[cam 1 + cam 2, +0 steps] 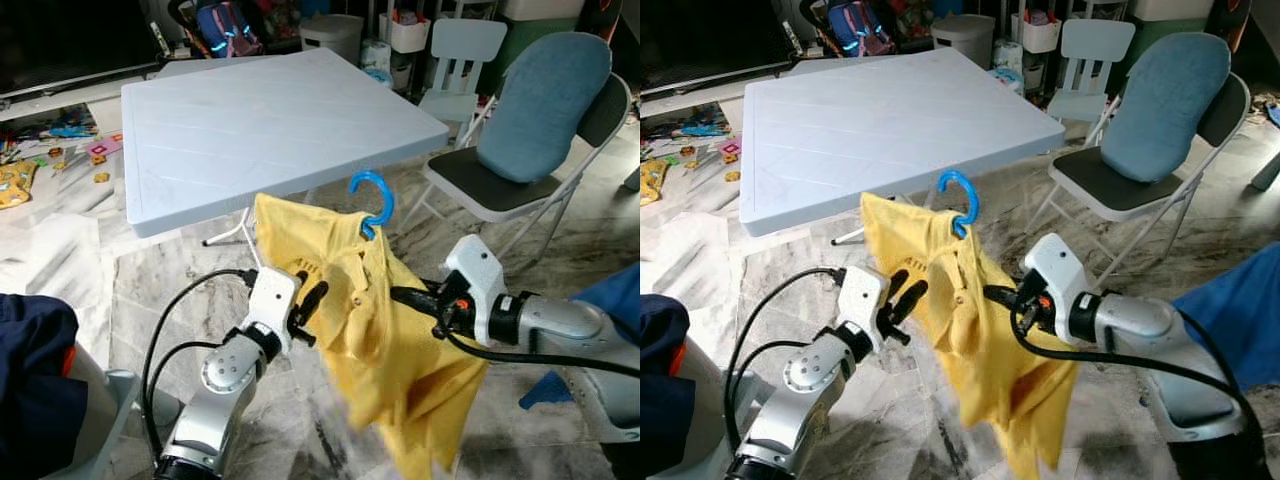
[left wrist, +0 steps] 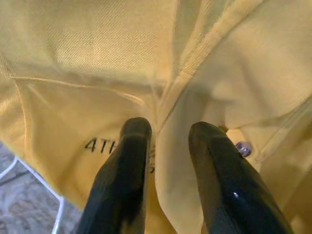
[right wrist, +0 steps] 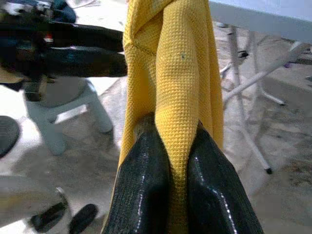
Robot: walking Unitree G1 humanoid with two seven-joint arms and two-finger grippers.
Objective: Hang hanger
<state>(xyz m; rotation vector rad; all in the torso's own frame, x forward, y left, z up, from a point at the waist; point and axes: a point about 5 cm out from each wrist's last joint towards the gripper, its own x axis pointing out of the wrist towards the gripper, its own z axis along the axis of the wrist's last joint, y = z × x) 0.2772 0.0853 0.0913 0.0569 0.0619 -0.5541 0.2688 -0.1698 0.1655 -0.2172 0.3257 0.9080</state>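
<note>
A yellow shirt (image 1: pixel 375 330) on a hanger, of which the blue hook (image 1: pixel 374 200) is seen above the collar, is held in the air just off the near edge of the table (image 1: pixel 270 130), over the floor (image 1: pixel 80 270). The right gripper (image 3: pixel 178 161) is closed on a fold of the cloth near the collar, the fabric being pinched between both fingers. The left gripper (image 2: pixel 168 141) is set against the shirt front with its fingers (image 2: pixel 134 146) slightly apart and nothing clamped between them. The shirt is judged light, soft and limp; it is expected to sag and swing, and may slide along the hanger if pulled by the cloth alone. The hook is judged stiff and smooth. A hold is best taken at the hanger neck below the hook, or on the collar over the hanger bar, so that the hook is left free.
</note>
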